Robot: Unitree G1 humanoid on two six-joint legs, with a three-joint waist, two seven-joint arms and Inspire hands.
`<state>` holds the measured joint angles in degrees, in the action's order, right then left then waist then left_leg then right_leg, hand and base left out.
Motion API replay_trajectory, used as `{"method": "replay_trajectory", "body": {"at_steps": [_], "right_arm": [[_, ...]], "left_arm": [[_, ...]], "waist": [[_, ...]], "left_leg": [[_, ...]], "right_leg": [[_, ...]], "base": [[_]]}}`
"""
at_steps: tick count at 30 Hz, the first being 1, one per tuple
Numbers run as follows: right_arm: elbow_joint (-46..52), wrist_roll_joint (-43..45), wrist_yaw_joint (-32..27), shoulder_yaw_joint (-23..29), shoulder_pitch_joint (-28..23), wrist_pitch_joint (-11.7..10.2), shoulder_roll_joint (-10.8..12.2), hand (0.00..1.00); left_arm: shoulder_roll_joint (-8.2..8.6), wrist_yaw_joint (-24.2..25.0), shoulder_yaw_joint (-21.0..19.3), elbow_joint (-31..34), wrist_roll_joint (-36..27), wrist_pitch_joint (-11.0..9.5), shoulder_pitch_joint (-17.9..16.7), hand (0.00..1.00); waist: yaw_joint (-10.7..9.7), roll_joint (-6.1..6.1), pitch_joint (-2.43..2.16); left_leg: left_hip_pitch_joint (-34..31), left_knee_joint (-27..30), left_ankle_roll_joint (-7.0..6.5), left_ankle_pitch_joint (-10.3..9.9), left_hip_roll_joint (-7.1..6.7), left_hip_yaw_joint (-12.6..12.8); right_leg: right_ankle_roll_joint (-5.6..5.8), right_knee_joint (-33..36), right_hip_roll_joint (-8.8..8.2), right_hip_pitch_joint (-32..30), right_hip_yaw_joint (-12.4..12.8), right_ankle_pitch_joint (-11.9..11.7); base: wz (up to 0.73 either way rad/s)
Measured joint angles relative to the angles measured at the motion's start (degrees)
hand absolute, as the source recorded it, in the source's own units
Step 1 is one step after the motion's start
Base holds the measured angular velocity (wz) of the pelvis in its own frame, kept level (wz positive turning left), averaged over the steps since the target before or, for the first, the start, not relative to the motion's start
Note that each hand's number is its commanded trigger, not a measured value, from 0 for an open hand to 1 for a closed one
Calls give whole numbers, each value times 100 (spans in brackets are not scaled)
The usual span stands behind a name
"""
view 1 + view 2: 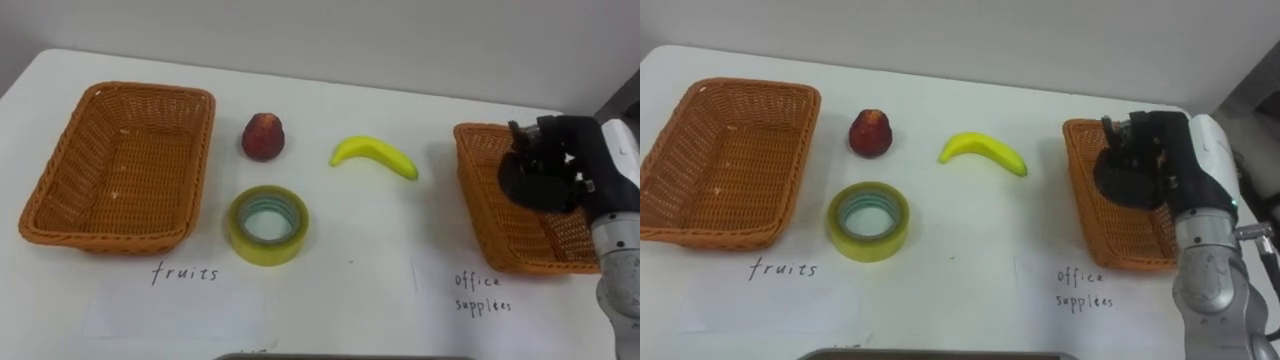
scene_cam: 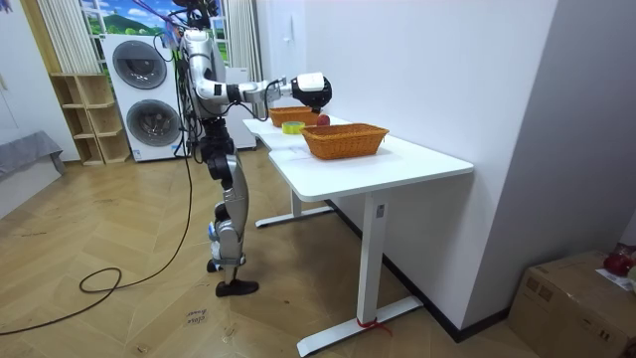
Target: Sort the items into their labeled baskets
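Right hand (image 1: 545,172) above office-supplies basket (image 1: 478,200) at table (image 1: 350,290) right edge; grip cannot be told. Tape roll (image 1: 268,248), banana (image 1: 375,155), red fruit (image 1: 263,137) mid-table; fruit basket (image 1: 62,170) left edge.

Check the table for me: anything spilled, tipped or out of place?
Nothing stands out. The red fruit, banana and yellow tape roll lie apart on the table, intact, between the fruits basket and the office supplies basket, where the right hand hovers.
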<state>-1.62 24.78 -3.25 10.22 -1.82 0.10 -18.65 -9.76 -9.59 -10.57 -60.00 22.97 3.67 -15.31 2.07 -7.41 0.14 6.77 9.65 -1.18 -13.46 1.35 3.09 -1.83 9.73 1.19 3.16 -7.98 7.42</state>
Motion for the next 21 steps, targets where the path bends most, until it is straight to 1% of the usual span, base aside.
{"method": "replay_trajectory", "body": {"at_steps": [3,7,9,11,12,15,19,21], "right_arm": [[0,5,-36,1,-1,2,0,100],[0,5,-38,1,-1,14,0,100],[0,2,-36,1,-1,54,0,100],[0,2,-24,1,-1,100,1,100],[0,4,-21,1,-1,128,1,100],[0,4,20,2,-3,129,1,100],[0,4,76,1,-9,129,1,100],[0,4,96,1,-9,129,1,100]], "left_arm": [[9,1,-44,67,18,1,-25,0],[8,2,-56,195,22,6,-81,0],[6,6,-79,248,24,12,-119,0],[9,15,-133,263,24,17,-132,0],[7,16,-159,268,25,20,-148,0],[4,16,-164,285,25,22,-215,0],[4,16,-165,285,24,25,-238,0],[4,17,-165,286,24,25,-244,0]], "waist": [[-5,29,-15],[-6,44,-8],[-5,45,-10],[-3,35,-11],[-6,17,-24],[-15,0,-35],[-11,-25,-28],[-11,-59,-12]], "left_leg": [[10,-3,0,0,0,7],[55,-13,0,0,0,16],[92,-26,1,0,2,18],[90,-25,0,0,1,18],[91,-22,0,0,0,18],[92,-14,0,0,-1,19],[92,-12,0,0,-1,19],[89,-12,1,-1,-2,19]], "right_leg": [[0,1,1,0,-3,0],[0,3,2,36,-2,0],[0,0,2,69,-2,0],[0,0,3,68,-2,0],[0,0,2,70,-2,0],[0,0,1,73,-1,0],[0,1,-1,76,-2,0],[0,0,0,76,-1,0]], "base": [[0],[0],[0],[0],[0],[0],[0],[0]]}}
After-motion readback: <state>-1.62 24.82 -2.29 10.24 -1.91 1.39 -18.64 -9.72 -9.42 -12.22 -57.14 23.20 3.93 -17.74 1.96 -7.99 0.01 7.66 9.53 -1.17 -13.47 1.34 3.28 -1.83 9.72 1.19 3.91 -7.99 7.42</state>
